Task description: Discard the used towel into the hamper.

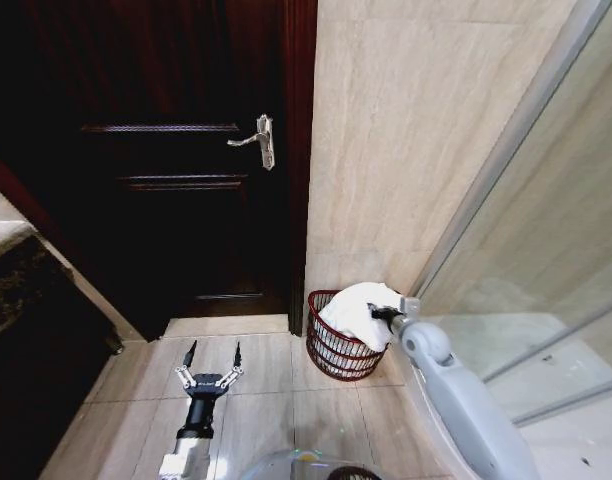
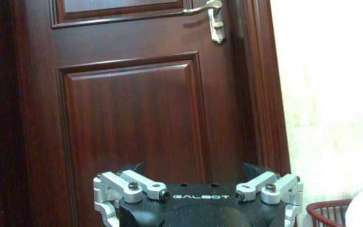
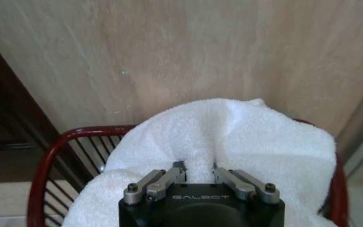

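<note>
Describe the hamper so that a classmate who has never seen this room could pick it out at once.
Find the dark wooden door and the beige tiled wall beside it. On the floor at the foot of that wall stands the hamper, a small round basket of dark red wire ribs. A white towel bulges from its top, pinched by the right claw.

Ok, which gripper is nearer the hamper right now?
The right gripper. It is at the hamper, over its rim, shut on the white towel bulging out of it. The left gripper hangs open over the floor tiles, off to the hamper's left.
</note>
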Motion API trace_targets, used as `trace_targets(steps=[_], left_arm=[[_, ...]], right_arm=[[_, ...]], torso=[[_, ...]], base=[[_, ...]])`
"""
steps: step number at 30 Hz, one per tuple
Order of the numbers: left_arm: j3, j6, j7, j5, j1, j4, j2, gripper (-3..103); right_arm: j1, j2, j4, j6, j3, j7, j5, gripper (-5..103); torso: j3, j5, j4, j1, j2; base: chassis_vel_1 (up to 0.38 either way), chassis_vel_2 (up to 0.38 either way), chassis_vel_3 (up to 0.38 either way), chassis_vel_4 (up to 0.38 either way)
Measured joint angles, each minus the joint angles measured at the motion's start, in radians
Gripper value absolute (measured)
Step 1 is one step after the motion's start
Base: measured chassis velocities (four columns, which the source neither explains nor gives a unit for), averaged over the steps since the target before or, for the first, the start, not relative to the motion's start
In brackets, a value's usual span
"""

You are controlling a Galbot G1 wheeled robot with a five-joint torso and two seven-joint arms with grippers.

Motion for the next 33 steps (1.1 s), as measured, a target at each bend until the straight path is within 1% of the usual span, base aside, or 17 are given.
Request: trace_targets(steps=[2, 3, 6, 7, 12, 13, 17, 21, 23, 24, 28, 31, 32, 33], left_arm=[[-0.013, -0.002, -0.001, -0.003, 0.003, 0.0, -0.002, 100], [-0.013, -0.002, -0.001, -0.003, 0.003, 0.0, -0.002, 100], [-0.037, -0.006, 0.0, -0.01, 0.004, 0.005, -0.005, 100], [-0.037, -0.006, 0.0, -0.01, 0.004, 0.005, -0.005, 100], [-0.062, -0.006, 0.007, -0.025, -0.003, 0.009, -0.005, 100], [-0.062, -0.006, 0.007, -0.025, -0.003, 0.009, -0.005, 100], [-0.073, 0.004, 0.014, -0.036, -0.016, 0.013, -0.005, 100], [-0.079, 0.01, 0.018, -0.041, -0.026, 0.02, -0.004, 100], [-0.082, 0.016, 0.022, -0.048, -0.039, 0.028, 0.001, 100], [-0.082, 0.016, 0.022, -0.048, -0.039, 0.028, 0.001, 100], [-0.085, 0.031, 0.028, -0.055, -0.062, 0.036, 0.007, 100], [-0.086, 0.038, 0.03, -0.057, -0.072, 0.036, 0.009, 100], [-0.087, 0.044, 0.032, -0.057, -0.08, 0.036, 0.009, 100], [-0.086, 0.048, 0.032, -0.057, -0.084, 0.036, 0.008, 100]], right_arm=[[0.04, 0.008, -0.057, 0.003, -0.03, -0.01, -0.018, 14], [0.04, 0.008, -0.057, 0.003, -0.03, -0.01, -0.018, 14], [0.104, 0.025, -0.147, 0.007, -0.068, -0.041, -0.057, 14], [0.104, 0.025, -0.147, 0.007, -0.068, -0.041, -0.057, 14], [0.175, 0.056, -0.275, 0.008, -0.097, -0.091, -0.095, 14], [0.175, 0.056, -0.275, 0.008, -0.097, -0.091, -0.095, 14], [0.207, 0.099, -0.377, 0.009, -0.101, -0.157, -0.162, 14], [0.215, 0.123, -0.417, 0.01, -0.097, -0.181, -0.193, 14], [0.22, 0.139, -0.452, 0.014, -0.091, -0.216, -0.232, 14], [0.22, 0.139, -0.452, 0.014, -0.091, -0.216, -0.232, 14], [0.227, 0.172, -0.515, 0.028, -0.079, -0.248, -0.295, 14], [0.226, 0.179, -0.529, 0.035, -0.077, -0.254, -0.312, 14], [0.224, 0.18, -0.528, 0.042, -0.076, -0.258, -0.335, 14], [0.221, 0.178, -0.522, 0.05, -0.075, -0.259, -0.345, 11]], torso=[[0.0, 0.0, 0.0, 0.0, 0.0], [0.0, 0.0, 0.0, 0.0, 0.0], [0.0, -0.0001, -0.0001, 0.0, 0.0], [0.0, -0.0001, -0.0001, 0.0, 0.0], [0.0, -0.0003, -0.0001, 0.0, 0.0], [0.0, -0.0003, -0.0001, 0.0, 0.0], [0.0, -0.0002, -0.0001, 0.0, 0.0], [0.0, -0.0001, -0.0001, 0.0, 0.0], [0.0, -0.0002, -0.0001, 0.0, 0.0], [0.0, -0.0002, -0.0001, 0.0, 0.0], [0.0, -0.0002, 0.0001, 0.0, 0.0], [0.0, -0.0001, 0.0001, 0.0, 0.0], [0.0, 0.0, 0.0002, 0.0, 0.0], [0.0, 0.0001, 0.0003, 0.0, 0.0]], base=[[0.0, 0.0, 0.0, 0.0], [0.0, 0.0, 0.0, 0.0], [0.0, 0.0, 0.0, 0.0], [0.0, 0.0, 0.0, 0.0], [0.0, 0.0, 0.0, 0.0], [0.0, 0.0, 0.0, 0.0], [0.0, 0.0, 0.0, 0.0], [0.0, 0.0, 0.0, 0.0], [0.0, 0.0, 0.0, 0.0], [0.0, 0.0, 0.0, 0.0], [0.0, 0.0, 0.0, 0.0], [0.0, 0.0, 0.0, 0.0], [0.0, 0.0, 0.0, 0.0], [0.0, 0.0, 0.0, 0.0]])
